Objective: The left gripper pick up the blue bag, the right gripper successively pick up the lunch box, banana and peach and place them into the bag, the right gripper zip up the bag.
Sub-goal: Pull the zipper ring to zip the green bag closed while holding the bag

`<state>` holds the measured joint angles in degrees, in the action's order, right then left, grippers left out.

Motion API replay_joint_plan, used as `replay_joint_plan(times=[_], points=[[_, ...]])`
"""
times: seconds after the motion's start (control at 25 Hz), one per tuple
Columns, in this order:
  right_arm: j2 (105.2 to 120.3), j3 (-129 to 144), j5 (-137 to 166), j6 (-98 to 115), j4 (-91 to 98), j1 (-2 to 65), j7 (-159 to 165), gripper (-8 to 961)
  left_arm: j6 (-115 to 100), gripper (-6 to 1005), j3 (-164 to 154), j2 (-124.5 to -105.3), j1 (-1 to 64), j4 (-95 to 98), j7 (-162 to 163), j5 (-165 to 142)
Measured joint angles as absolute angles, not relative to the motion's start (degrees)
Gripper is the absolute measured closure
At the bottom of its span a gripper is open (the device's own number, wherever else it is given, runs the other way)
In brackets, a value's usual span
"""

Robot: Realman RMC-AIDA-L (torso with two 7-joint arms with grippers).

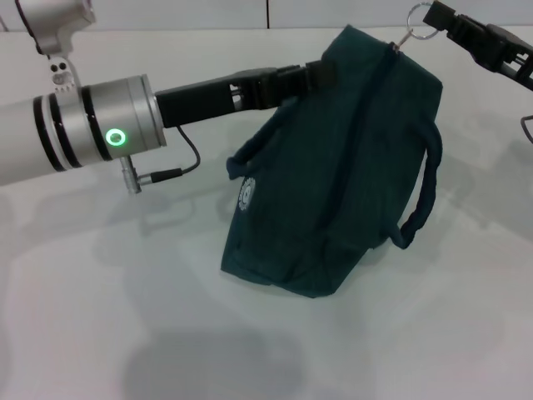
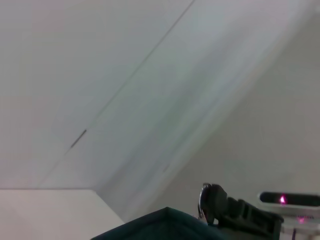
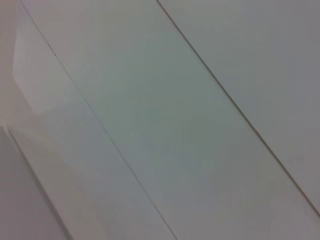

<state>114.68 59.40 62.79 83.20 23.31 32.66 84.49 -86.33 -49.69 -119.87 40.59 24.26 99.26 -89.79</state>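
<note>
Right gripper (image 1: pixel 440 18) is pinching the zipper ring (image 1: pixel 419 18) at the blue bag's (image 1: pixel 333 167) top corner, while the left gripper (image 1: pixel 321 73) is clamping its opposite top edge above the table (image 1: pixel 125 333); an off-line pull could slip the ring free.

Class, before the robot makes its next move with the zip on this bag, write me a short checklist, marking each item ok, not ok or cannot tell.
1. Left gripper holds the blue bag at its top edge: ok.
2. Right gripper at the ring pull: ok.
3. Zip fully closed: cannot tell.
4. Lunch box, banana and peach inside: cannot tell; none visible outside.
5. Bag bottom resting on the table: ok.
</note>
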Motion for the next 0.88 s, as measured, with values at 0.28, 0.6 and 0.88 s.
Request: replay_joint_plan(times=[0.28,0.6,0.88], points=[[114.47,59.41,62.77,84.20,23.18,32.64,85.47,947,-87.24,883,-51.63,-119.94,40.17,24.18,97.80,-89.16],[114.11,57.99,62.77,84.32,23.11,32.02,86.03,947,-90.26,883,-52.50,-119.97,39.66,24.17,95.72,-87.68],[114.34,57.99,62.94,83.94,23.07,31.32,86.36,947,-92.28,884,-53.33,-120.05,39.59,24.16,93.57,-87.40]])
